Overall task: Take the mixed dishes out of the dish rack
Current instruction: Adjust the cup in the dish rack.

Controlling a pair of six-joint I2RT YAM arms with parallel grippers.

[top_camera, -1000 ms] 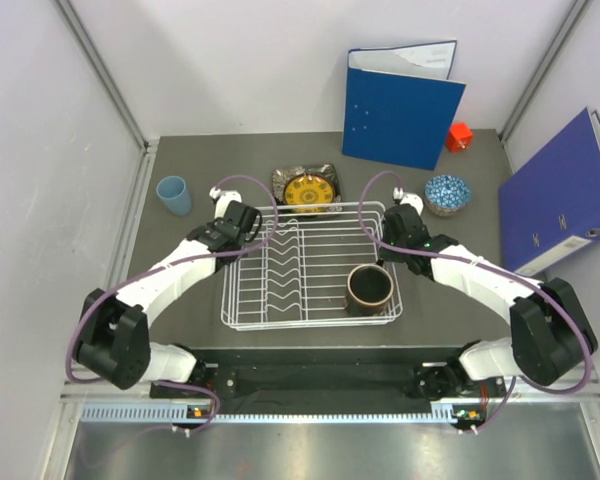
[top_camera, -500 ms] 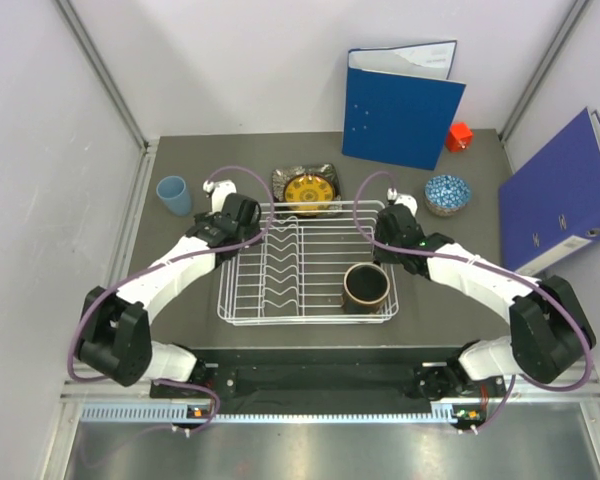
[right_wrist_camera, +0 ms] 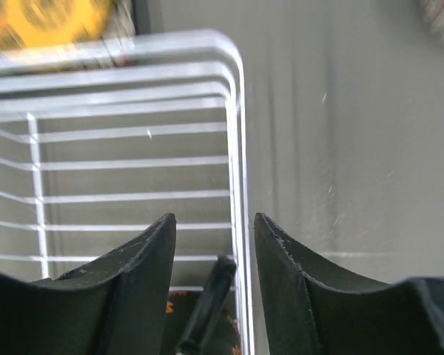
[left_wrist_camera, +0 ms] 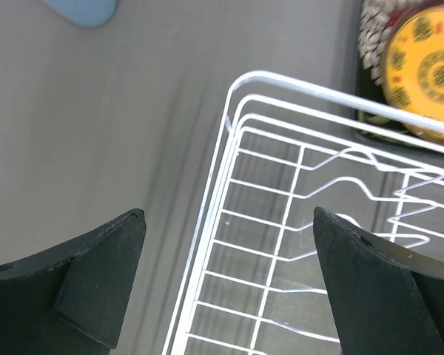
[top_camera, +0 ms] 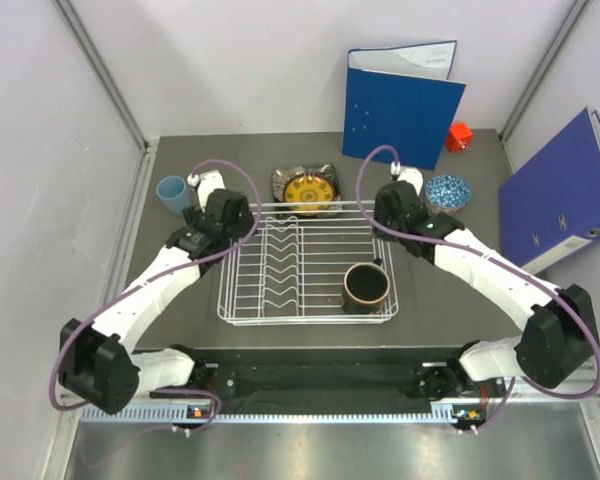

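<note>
The white wire dish rack sits mid-table with a dark brown mug upright in its near right part. Behind it a small yellow dish rests on the black and grey square plate. A light blue cup stands at far left, and a speckled bowl at far right. My left gripper hangs wide open over the rack's far left corner. My right gripper is open astride the rack's right rim, above the mug's handle.
A blue binder stands at the back. Another binder leans at the right wall, and a small red block lies in the far right corner. Side walls close in the table on both sides.
Both grippers were shut at the rack's far corners and have opened. The rack shifted slightly left. The left arm has drawn back toward the blue cup, and the right arm has lifted a little.
</note>
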